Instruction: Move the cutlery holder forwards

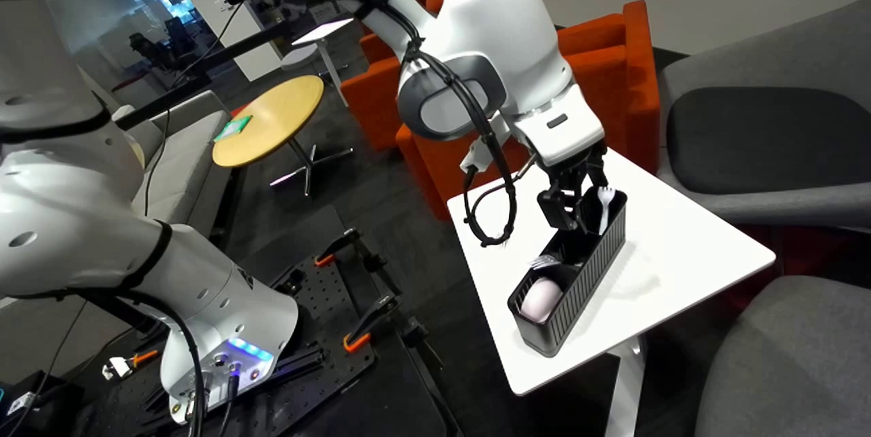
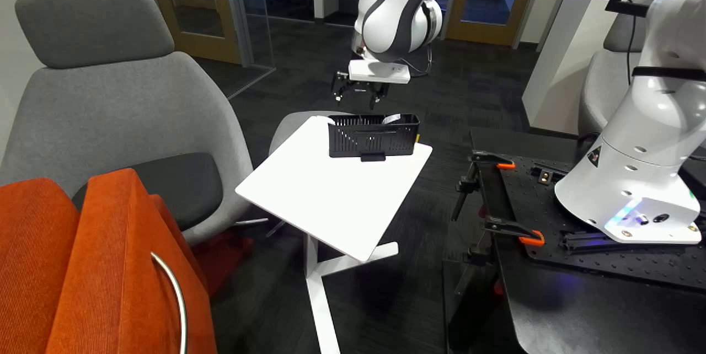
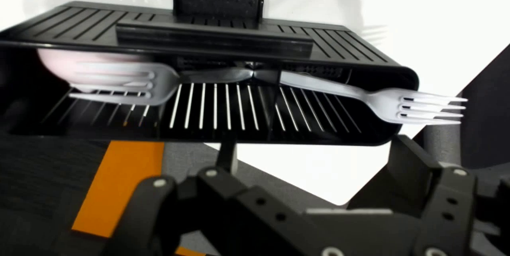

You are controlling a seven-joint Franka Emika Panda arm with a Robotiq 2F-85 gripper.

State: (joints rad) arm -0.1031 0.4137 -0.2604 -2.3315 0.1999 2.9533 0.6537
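The cutlery holder (image 1: 590, 280) is a long black slotted tray on the white table (image 1: 670, 219). It also shows near the far edge of the table in an exterior view (image 2: 353, 147). In the wrist view the holder (image 3: 215, 42) lies across the upper picture. It holds white plastic forks (image 3: 382, 104) and a pale pink rounded item (image 3: 59, 64) at one end. One fork sticks out past the other end. My gripper (image 3: 315, 146) is open and empty, fingers apart, just beyond the holder's near rim. In an exterior view my gripper (image 2: 356, 101) hangs above and behind the holder.
Orange armchairs (image 2: 121, 266) and grey chairs (image 2: 105, 100) stand close around the table. The black bench (image 2: 579, 277) with orange-tipped clamps carries the robot base. A round wooden table (image 1: 272, 120) is farther off. The holder sits close to a table edge.
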